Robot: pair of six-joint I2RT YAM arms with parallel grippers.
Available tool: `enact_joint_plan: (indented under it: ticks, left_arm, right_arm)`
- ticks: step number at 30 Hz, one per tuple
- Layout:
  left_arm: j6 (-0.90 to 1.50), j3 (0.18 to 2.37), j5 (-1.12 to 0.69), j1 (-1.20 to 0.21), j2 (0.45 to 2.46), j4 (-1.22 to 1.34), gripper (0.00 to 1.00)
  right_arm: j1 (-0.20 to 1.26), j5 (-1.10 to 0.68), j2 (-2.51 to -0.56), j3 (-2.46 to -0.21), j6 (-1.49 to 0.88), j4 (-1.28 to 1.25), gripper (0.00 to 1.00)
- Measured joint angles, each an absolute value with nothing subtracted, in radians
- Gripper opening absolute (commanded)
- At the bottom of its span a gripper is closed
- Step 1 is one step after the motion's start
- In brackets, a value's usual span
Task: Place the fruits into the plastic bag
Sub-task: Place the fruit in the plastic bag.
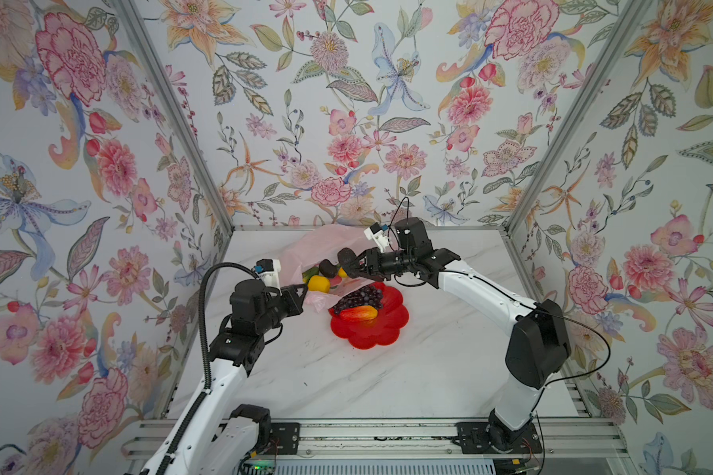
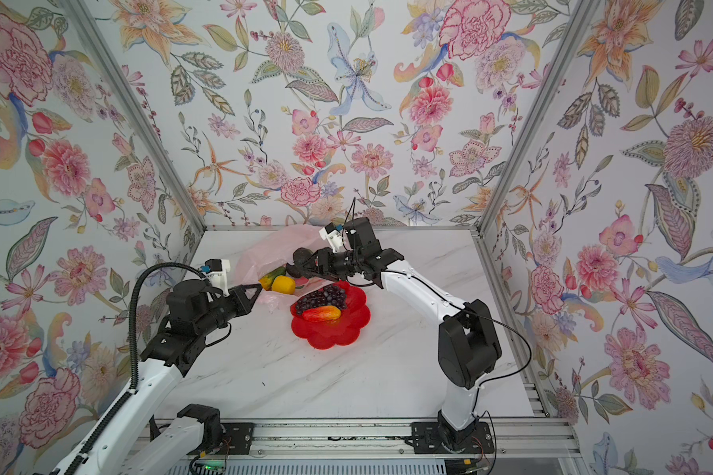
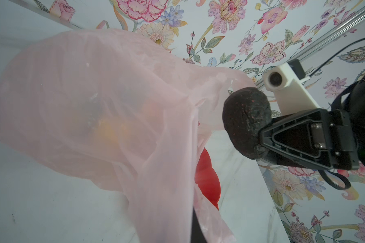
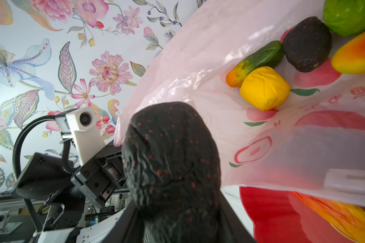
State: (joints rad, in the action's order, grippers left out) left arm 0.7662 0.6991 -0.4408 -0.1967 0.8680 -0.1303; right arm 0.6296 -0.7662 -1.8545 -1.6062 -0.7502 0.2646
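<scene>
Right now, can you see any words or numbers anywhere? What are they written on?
Plastic bag: a few red printed marks next to drawn fruit pictures. They are crinkled and too unclear to read.
Red plate: no writing shows.
Everything else in view: no words, numbers or labels that can be read.
</scene>
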Motion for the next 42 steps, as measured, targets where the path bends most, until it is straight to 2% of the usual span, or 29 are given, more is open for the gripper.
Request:
enact_joint_plan:
  ticks: [14, 20, 28, 32, 33, 34, 35, 36, 42]
  left_arm:
    - [0.772, 0.733, -0.469, -0.197, 0.888, -0.112, 0.0]
    - [0.827, 0.681, -0.509, -0.197, 0.886, 0.015, 0.0]
    - [0.893, 0.614, -0.546, -0.198, 0.989, 0.204, 0.0]
    - [0.904, 0.619, -0.548, -0.198, 1.0, 0.252, 0.0]
    - [0.906, 0.626, -0.548, -0.198, 1.007, 0.259, 0.0]
    - [0.906, 0.635, -0.549, -0.198, 1.015, 0.262, 0.0]
    - [0.907, 0.642, -0.55, -0.198, 1.021, 0.267, 0.0]
    - [0.907, 0.65, -0.55, -0.198, 1.028, 0.27, 0.0]
    - [0.918, 0.659, -0.55, -0.198, 1.054, 0.282, 0.0]
  right_arm:
    - [0.728, -0.656, -2.175, -1.971, -0.797, 0.523, 0.31]
    - [0.743, -0.536, -2.288, -2.109, -0.85, 0.543, 0.33]
    - [0.733, -0.449, -2.495, -2.309, -0.897, 0.533, 0.38]
    - [0.714, -0.422, -2.551, -2.329, -0.922, 0.515, 0.47]
    - [0.708, -0.418, -2.558, -2.329, -0.929, 0.508, 0.52]
    - [0.702, -0.418, -2.561, -2.329, -0.938, 0.497, 0.67]
    - [0.698, -0.417, -2.561, -2.33, -0.948, 0.487, 0.95]
    - [0.693, -0.418, -2.562, -2.333, -0.951, 0.474, 0.99]
    - [0.673, -0.446, -2.562, -2.349, -0.962, 0.394, 0.99]
